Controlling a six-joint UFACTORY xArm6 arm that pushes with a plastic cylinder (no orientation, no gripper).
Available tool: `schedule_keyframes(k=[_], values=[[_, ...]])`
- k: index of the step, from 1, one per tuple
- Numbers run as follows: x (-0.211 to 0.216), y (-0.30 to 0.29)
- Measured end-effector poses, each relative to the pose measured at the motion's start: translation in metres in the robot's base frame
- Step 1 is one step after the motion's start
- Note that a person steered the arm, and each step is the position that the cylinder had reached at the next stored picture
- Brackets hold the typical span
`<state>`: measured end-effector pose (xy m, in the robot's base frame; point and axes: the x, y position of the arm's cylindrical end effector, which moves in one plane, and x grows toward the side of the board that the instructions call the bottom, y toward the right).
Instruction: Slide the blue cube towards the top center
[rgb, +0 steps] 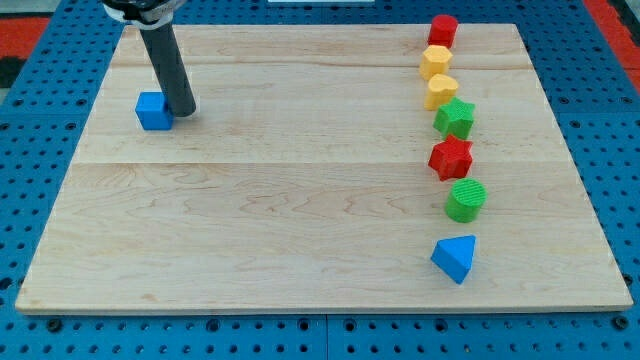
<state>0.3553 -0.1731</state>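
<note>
One view is given. The blue cube (153, 111) is seen at the wooden board's (300, 230) upper left, with my tip (184, 112) set just beside it on the view's right, seemingly touching. No claw is fitted, only a rod. Seven other blocks are lined down the view's right.

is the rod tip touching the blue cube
Cannot tell. In the camera view my tip sits right against the blue cube's right side, with no gap visible, but contact isn't plain.

8 blocks (153, 111): 2 blue, red, yellow, green (each).
</note>
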Motion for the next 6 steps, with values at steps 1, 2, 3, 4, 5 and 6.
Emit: schedule_keyframes(k=[1,2,3,4,5,6], values=[[0.005,0.0],[0.044,-0.008],[0.072,-0.058],[0.036,-0.065],[0.016,-0.038],[-0.009,0.023]])
